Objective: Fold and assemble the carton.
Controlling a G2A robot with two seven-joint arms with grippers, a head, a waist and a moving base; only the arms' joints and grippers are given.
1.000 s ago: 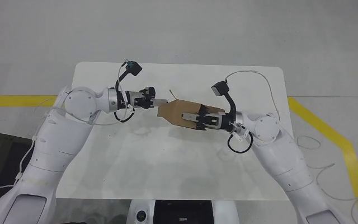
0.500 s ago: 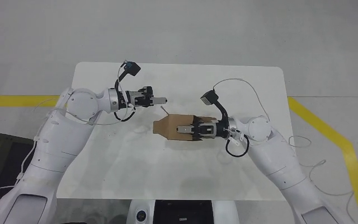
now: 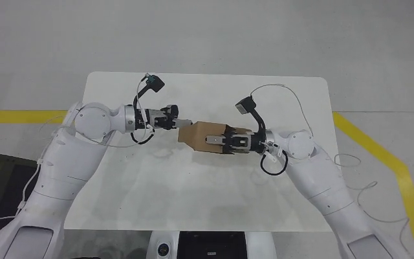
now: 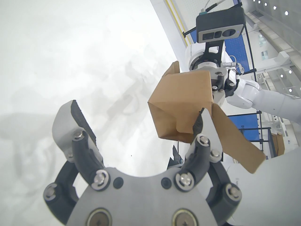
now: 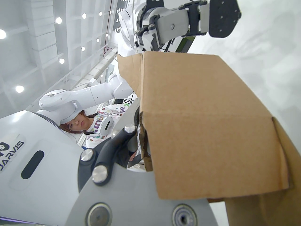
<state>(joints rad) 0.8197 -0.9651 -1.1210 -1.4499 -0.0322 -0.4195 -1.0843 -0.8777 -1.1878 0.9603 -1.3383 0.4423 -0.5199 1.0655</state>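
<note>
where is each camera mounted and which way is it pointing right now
Top view: above the arms, looking down at the white table; both arms show, meeting at the carton.
Left wrist view: on the left wrist, looking along the open left gripper at the carton; its own fingers show, with the right gripper beyond.
Right wrist view: on the right wrist, looking across the gripped carton toward the left gripper; one of its fingers shows.
Shared: all three see the carton, and each wrist view sees the other gripper.

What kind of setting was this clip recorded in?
Probably a robotics lab or demo hall: a plain white table on a grey floor with yellow marking tape, and a high white gridded ceiling with spotlights.
</note>
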